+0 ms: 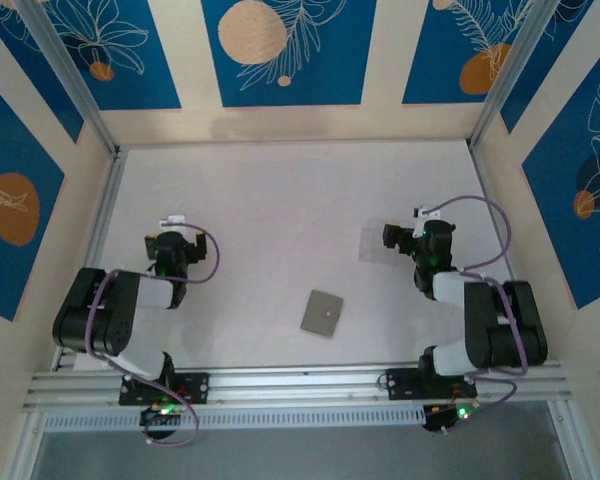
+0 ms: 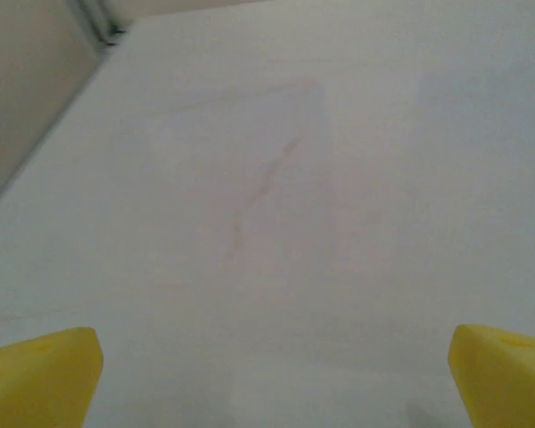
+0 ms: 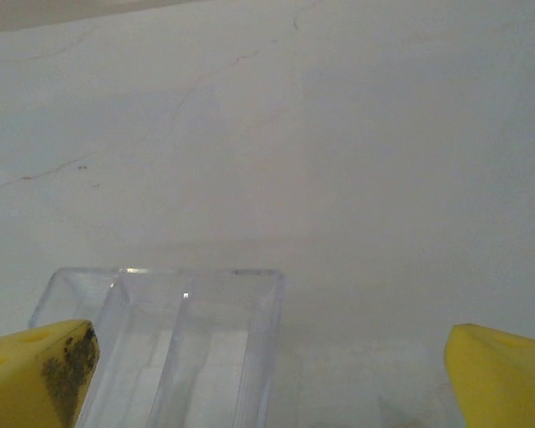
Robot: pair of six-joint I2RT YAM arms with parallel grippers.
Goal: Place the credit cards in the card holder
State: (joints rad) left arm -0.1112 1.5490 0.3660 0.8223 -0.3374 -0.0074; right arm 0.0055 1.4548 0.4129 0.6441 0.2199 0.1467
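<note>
The card holder (image 1: pixel 322 313), a flat grey square with a tiny pale mark at its centre, lies shut on the white table (image 1: pixel 280 200) near the front, between the two arms. My left gripper (image 1: pixel 175 232) hovers to its far left, its yellow fingertips (image 2: pixel 40 374) wide apart over bare table, so the left gripper (image 2: pixel 272 383) is open with nothing in it. My right gripper (image 1: pixel 418 228) is also open and holds nothing. A clear plastic box (image 3: pixel 174 348) lies under its left fingertip (image 3: pixel 36 370). Pale flat shapes show inside the box; I cannot tell if they are the credit cards.
The clear box (image 1: pixel 375 243) sits just left of the right gripper, about a hand's width beyond the holder. Aluminium rails (image 1: pixel 100 210) and blue patterned walls close in the table on three sides. A rail (image 1: pixel 300 380) carries both arm bases.
</note>
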